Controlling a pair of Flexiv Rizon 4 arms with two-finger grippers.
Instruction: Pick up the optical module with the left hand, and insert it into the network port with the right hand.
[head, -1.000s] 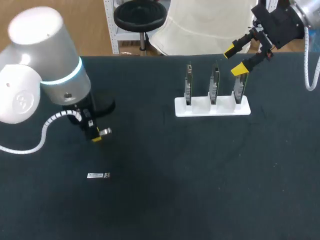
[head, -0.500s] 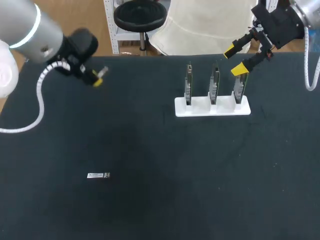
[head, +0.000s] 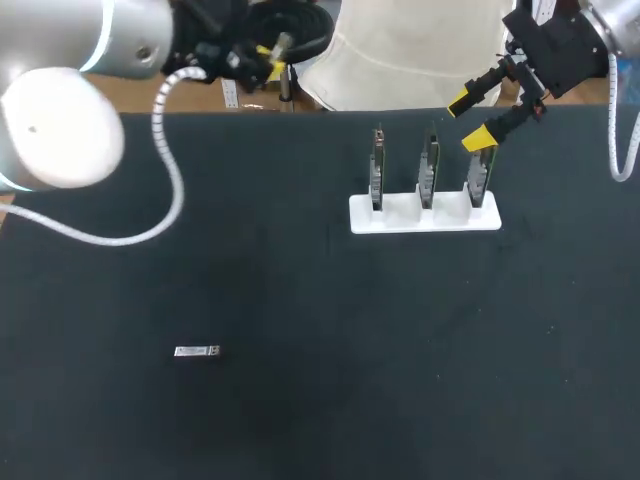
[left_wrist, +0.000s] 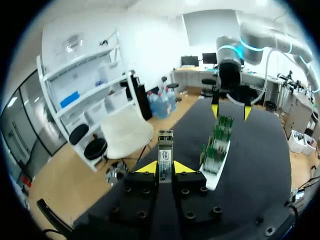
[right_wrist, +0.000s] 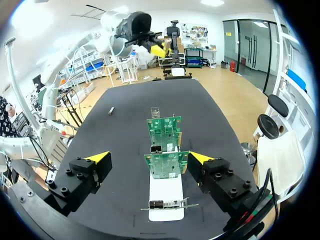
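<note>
Since half a second ago the left arm has swung from the left side to the upper left corner of the head view; the right arm has not moved. The left gripper (head: 268, 50) is there beyond the far edge of the table (head: 320, 380), clamped on a module (head: 284, 42). A second module (head: 197, 351) lies flat in the lower left of the frame. At the upper right, the right gripper (head: 470, 118) hangs with fingers spread over the rightmost of three circuit boards (head: 428, 168), which stand upright in a white holder (head: 400, 216).

From the left wrist, the left gripper (left_wrist: 165, 167) grips the module (left_wrist: 165, 152) from both sides. It stands upright between the yellow tips. Far ahead are the circuit boards (left_wrist: 216, 145) under the right gripper (left_wrist: 230, 111).

From the right wrist, the right gripper (right_wrist: 149, 157) is spread wide, with the nearest board between its tips, touching neither. The white holder (right_wrist: 166, 195) is under it. The second module (right_wrist: 111, 110) lies farther ahead on the table.
</note>
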